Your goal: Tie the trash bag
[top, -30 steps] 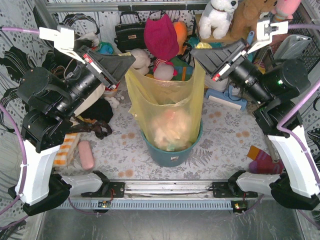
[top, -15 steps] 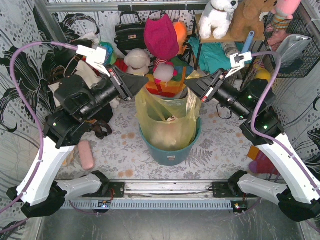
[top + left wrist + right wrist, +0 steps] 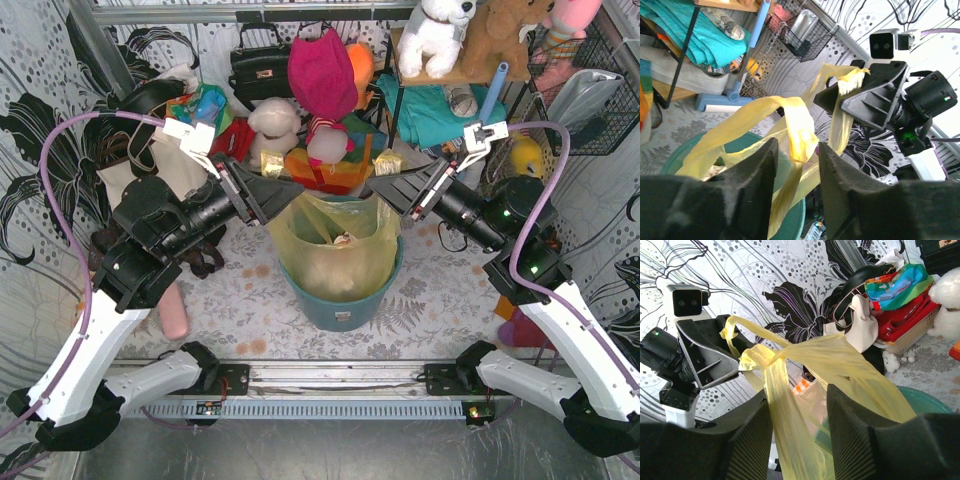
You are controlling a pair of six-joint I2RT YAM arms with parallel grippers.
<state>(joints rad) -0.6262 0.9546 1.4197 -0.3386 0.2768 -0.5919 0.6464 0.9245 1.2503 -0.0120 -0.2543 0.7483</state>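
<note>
The yellow-green trash bag (image 3: 335,245) sits in the teal bin (image 3: 340,312), its top slack, with crumpled white paper showing inside. My left gripper (image 3: 297,192) is at the bag's left rim and my right gripper (image 3: 380,190) at its right rim. In the left wrist view the jaws (image 3: 797,145) stand apart and a folded strip of the bag (image 3: 801,127) hangs in the gap. In the right wrist view the jaws (image 3: 797,392) stand apart too. A bag strip (image 3: 777,405) runs through them toward the left gripper's tip (image 3: 737,362).
A cream tote with black straps (image 3: 150,170) lies at left, and a pink object (image 3: 173,312) near the left arm. A black handbag (image 3: 260,65), plush toys (image 3: 435,35) and a wire basket (image 3: 585,100) crowd the back. A coloured sock (image 3: 520,325) lies at right.
Both arms have come down and inward toward the bin. The bag, stretched tall between the grippers a second ago, now sags low over the bin rim.
</note>
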